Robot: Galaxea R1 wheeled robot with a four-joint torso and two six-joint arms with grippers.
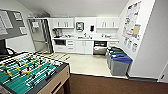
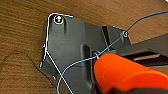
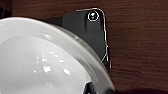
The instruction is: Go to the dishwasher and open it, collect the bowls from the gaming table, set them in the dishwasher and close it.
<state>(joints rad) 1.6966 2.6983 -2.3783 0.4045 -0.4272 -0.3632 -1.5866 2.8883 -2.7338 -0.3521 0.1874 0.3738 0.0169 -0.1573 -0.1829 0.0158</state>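
1. Underfoot, a brown wooden floor (image 1: 112, 86) lies below both jaws. It shows behind the dark wrist plates in both wrist views. Farther ahead it gives way to a pale kitchen floor (image 1: 85, 63).
2. Nearest the jaws among the furniture is the gaming table (image 1: 56, 80), close on the robot's left. It has a green field, rods and yellow figures.
3. Well ahead of the jaws, a counter (image 1: 85, 38) runs along the far wall of the kitchen. White cabinets stand under it and above it.
4. The dishwasher (image 1: 100, 47) is built in under that counter, towards its right end, well apart from both jaws. Its dark interior shows and its steel door (image 1: 99, 51) hangs down in front, so it stands open.
5. Grey bins stand in a row by the right wall, between the dishwasher and the jaws. The nearest bin (image 1: 120, 63) has a blue lid.
6. A white bowl (image 3: 45, 57) shows large and very close at the right jaws, its glossy hollow turned to the camera. It covers part of the wrist plate. Whether the right jaws are open, closed or gripping it cannot be told.
7. An orange rounded object (image 2: 125, 72) sits close at the left jaws, in front of the wrist plate; what it is cannot be told. Whether the left jaws are open or closed cannot be told either.
8. A thin blue wire (image 2: 75, 67) curves across the left wrist plate, passing just beside the orange object.
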